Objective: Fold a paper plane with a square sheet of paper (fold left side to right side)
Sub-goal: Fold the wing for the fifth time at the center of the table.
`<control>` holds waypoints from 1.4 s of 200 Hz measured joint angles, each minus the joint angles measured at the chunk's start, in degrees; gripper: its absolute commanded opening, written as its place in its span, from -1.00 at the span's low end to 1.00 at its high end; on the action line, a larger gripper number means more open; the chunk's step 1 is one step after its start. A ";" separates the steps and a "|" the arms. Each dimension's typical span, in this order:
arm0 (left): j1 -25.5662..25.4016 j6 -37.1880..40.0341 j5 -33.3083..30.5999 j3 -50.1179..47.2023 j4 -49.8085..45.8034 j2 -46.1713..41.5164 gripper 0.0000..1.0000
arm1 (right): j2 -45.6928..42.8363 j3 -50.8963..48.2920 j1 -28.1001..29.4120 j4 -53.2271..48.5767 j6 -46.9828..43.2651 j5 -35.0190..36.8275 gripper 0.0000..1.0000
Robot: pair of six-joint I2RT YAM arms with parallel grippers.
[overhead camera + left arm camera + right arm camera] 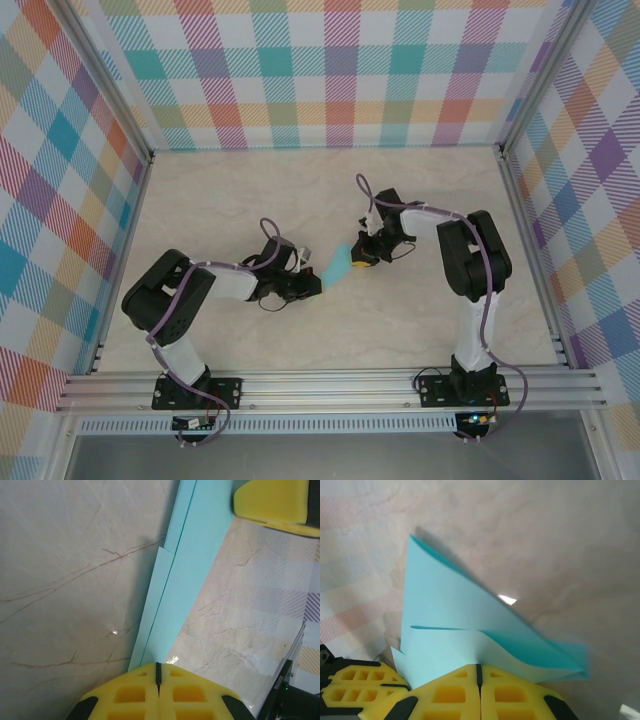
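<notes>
Nearest in the overhead view, the aluminium rail (330, 385) crossed the bottom of the frame. Above it my left arm (175, 300) bent in toward the centre, and my right arm (475, 260) reached in from the right. My left pincer (305, 286) and my right pincer (366, 258) faced each other at mid-frame. The paper plane (338, 265) spanned the short gap between them, a slim light turquoise strip slanting up to the right.

In my left wrist view, the left pincer (158, 682) sat at the bottom edge with its yellow pads pressed together, closed on the near end of the paper plane (185, 580). The folded paper ran toward the upper right with its layered edges showing. Its shadow fell on the tabletop (65, 580) to its left. At the top right my right pincer (272, 500), one yellow pad of it showing, covered the far end.

In my right wrist view, the right pincer (479, 685) was likewise closed, pinching the lower edge of the paper plane (455, 615). The paper fanned up to a point at the upper left and hid part of the tabletop (560, 540) behind it. Another yellow gridded pad (355, 685) lay at the lower left, just beside the right pincer's; it was my left pincer's.

Farthest off in the overhead view, bare marbled tabletop (250, 190) ran to the plaid walls (330, 70).
</notes>
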 measured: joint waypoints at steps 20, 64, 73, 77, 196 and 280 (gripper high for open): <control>0.00 0.00 -0.26 -0.37 -0.07 -0.46 -1.00 | 0.04 0.44 -1.20 -0.28 -0.57 0.81 -0.89; 0.02 0.04 -1.49 -1.31 -0.94 -1.97 -1.00 | 0.46 1.33 -3.02 -1.07 -1.05 1.25 -0.89; 0.02 0.04 -1.62 -1.44 -1.36 -2.19 -1.00 | 0.59 1.51 -3.17 -1.31 -1.22 1.25 -0.89; 0.02 0.07 -1.66 -1.51 -1.40 -2.29 -1.00 | 0.68 1.60 -3.23 -1.40 -1.27 1.18 -0.89; 0.02 0.81 -3.69 -5.44 -7.15 -8.81 -1.00 | 0.70 1.14 -8.02 4.24 -0.50 -0.70 -0.47; 0.02 4.98 -11.65 -2.82 -21.75 -21.29 -0.60 | -12.09 -0.20 -7.96 3.19 0.42 7.39 0.18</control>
